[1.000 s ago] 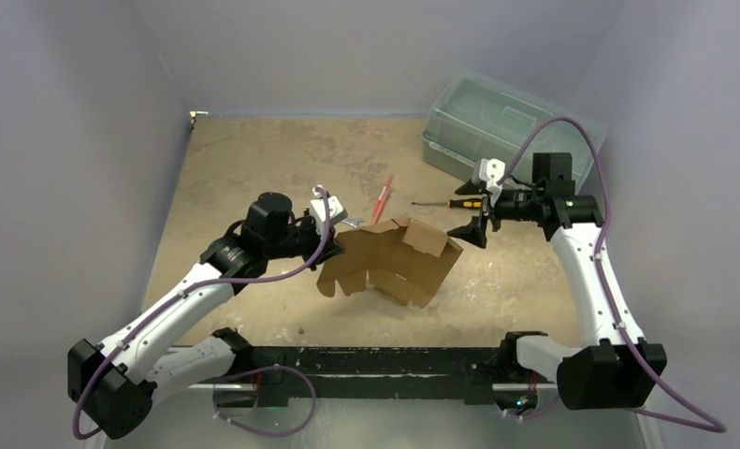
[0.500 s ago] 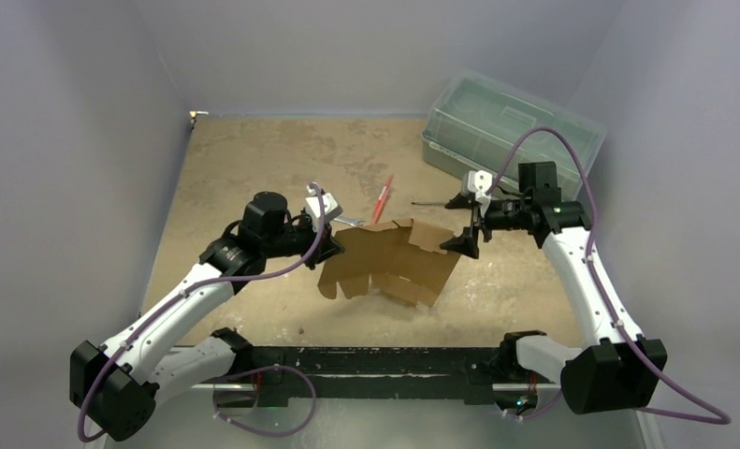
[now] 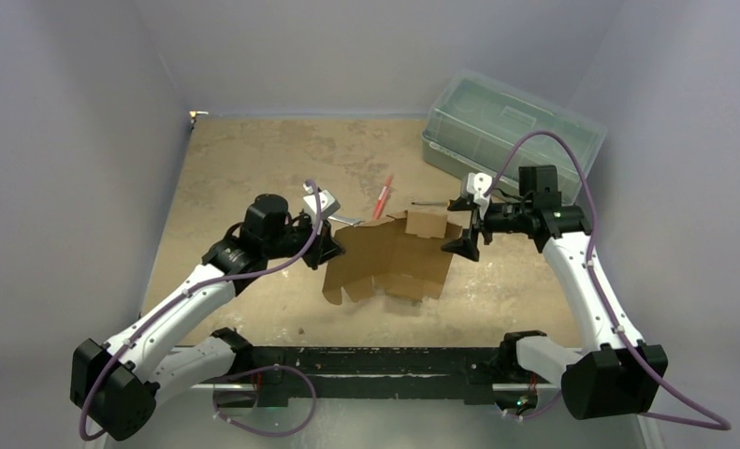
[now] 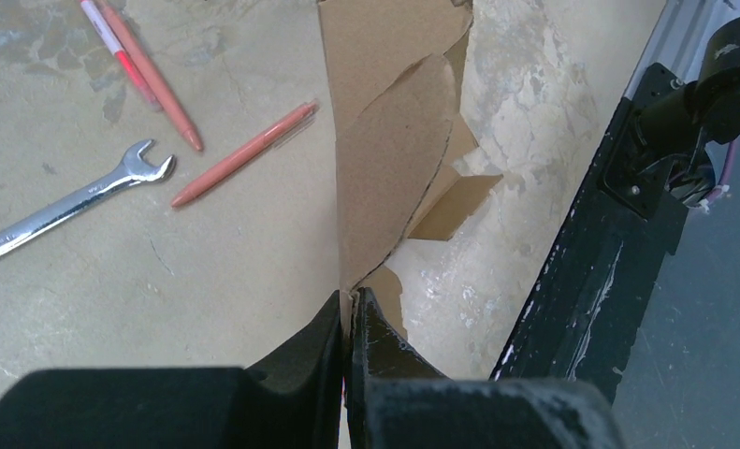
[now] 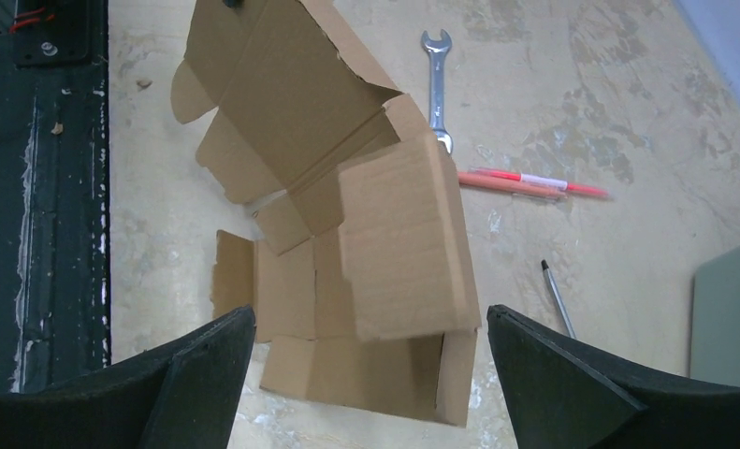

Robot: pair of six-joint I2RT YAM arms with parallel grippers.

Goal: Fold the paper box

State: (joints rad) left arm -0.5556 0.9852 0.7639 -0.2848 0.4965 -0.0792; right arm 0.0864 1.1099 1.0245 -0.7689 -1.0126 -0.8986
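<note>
table | 1 paper box | left tool pinching it | right tool spread wide

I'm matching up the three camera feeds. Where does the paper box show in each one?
Top external: paper box in the picture's middle.
Left wrist: paper box top centre, pinched in shut jaws.
Right wrist: paper box centre, between the open jaws.
Shared landmark: the red pens beside it.

No lettering, label or number (not one) is legible anywhere.
</note>
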